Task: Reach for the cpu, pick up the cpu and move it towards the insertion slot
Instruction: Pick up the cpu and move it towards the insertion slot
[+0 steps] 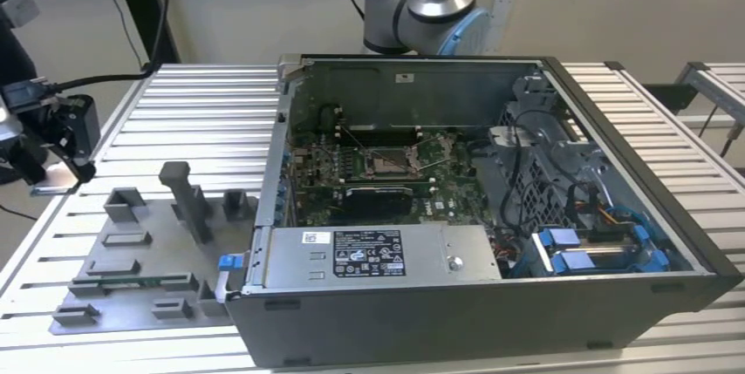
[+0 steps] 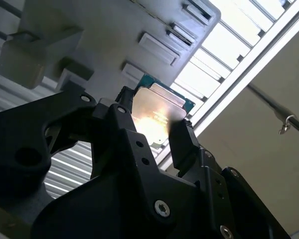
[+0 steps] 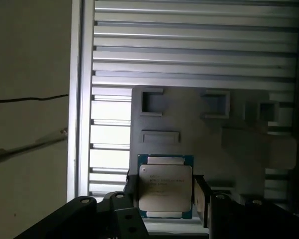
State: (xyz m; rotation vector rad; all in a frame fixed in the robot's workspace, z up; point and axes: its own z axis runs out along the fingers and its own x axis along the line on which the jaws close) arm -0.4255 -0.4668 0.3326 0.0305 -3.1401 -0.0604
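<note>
The cpu (image 3: 165,186), a flat square chip with a silvery top and a thin green edge, sits between my black fingers (image 3: 202,196) in both wrist views. My gripper (image 3: 165,191) is shut on it, one finger on each of two opposite edges. The second wrist view shows the cpu (image 2: 157,117) gleaming between the fingers (image 2: 183,142), held above the grey fixture plate (image 2: 139,35). In the exterior view my gripper (image 1: 52,173) hangs at the far left, beyond the plate's (image 1: 140,278) left edge. The insertion slot (image 1: 390,163), a square socket with a metal frame, lies on the green board inside the open computer case (image 1: 629,217).
Upright grey blocks (image 1: 187,200) stand on the fixture plate. The case walls rise around the board, with a silver power supply (image 1: 372,256) at the front and blue-tabbed drive bays on the exterior view's right. The ribbed metal table (image 1: 198,112) ends just left of my gripper.
</note>
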